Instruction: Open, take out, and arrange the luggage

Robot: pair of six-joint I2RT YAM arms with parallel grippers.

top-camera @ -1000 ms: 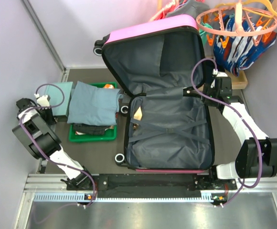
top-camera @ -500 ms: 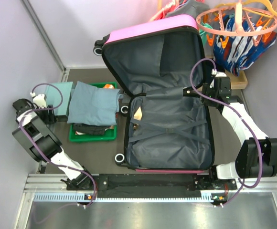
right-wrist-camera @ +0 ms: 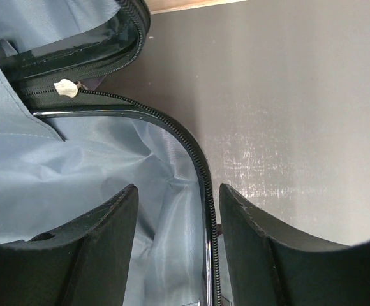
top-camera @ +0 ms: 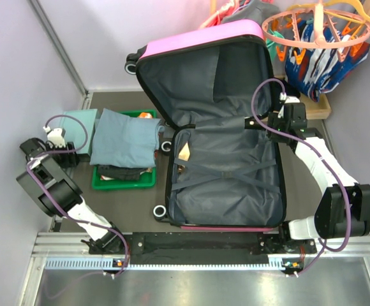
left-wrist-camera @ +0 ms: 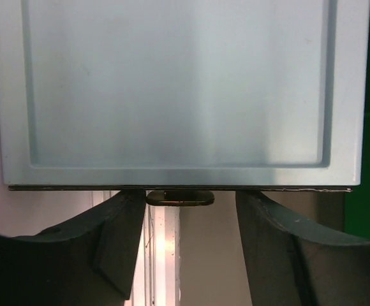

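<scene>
The luggage (top-camera: 226, 182) lies open; left jaws spread, right jaws spread astride its rim.

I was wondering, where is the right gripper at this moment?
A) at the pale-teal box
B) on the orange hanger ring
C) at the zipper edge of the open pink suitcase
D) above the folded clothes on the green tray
C: in the right wrist view the right gripper has its open jaws on either side of the zipper edge of the pink suitcase, with grey lining on one side and dark table on the other.
</scene>
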